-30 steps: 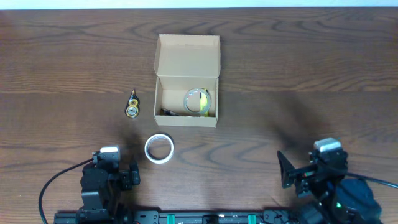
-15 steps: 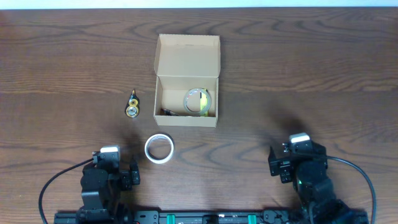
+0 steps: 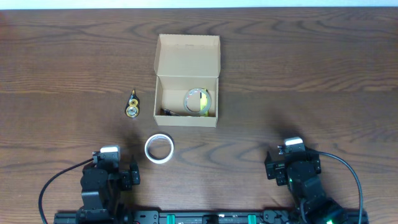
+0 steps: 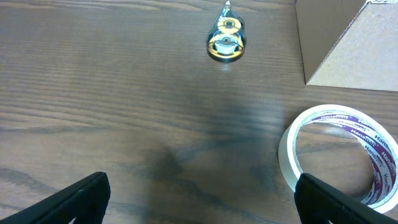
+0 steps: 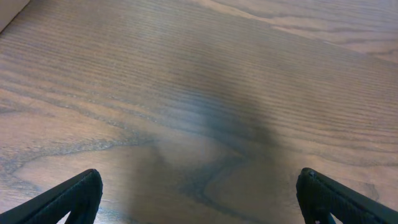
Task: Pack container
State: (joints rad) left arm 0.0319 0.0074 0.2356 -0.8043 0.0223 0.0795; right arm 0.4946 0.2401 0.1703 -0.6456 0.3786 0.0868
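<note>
The tan cardboard container (image 3: 186,65) stands open at the table's middle, lid flap back; a clear tape roll (image 3: 198,101) and a small dark item lie inside. Its corner shows in the left wrist view (image 4: 348,43). A white tape roll (image 3: 159,149) lies in front of it, also in the left wrist view (image 4: 339,152). A small yellow-and-black tape dispenser (image 3: 132,104) lies left of the box, also in the left wrist view (image 4: 226,38). My left gripper (image 4: 199,199) is open and empty at the near left edge. My right gripper (image 5: 200,196) is open and empty over bare wood at the near right.
The dark wooden table (image 3: 311,74) stretches around the box. Cables loop from both wrists back beside the arms.
My right arm has swung left and turned to face the table, settling at the near right. The left arm and the objects have not moved.
</note>
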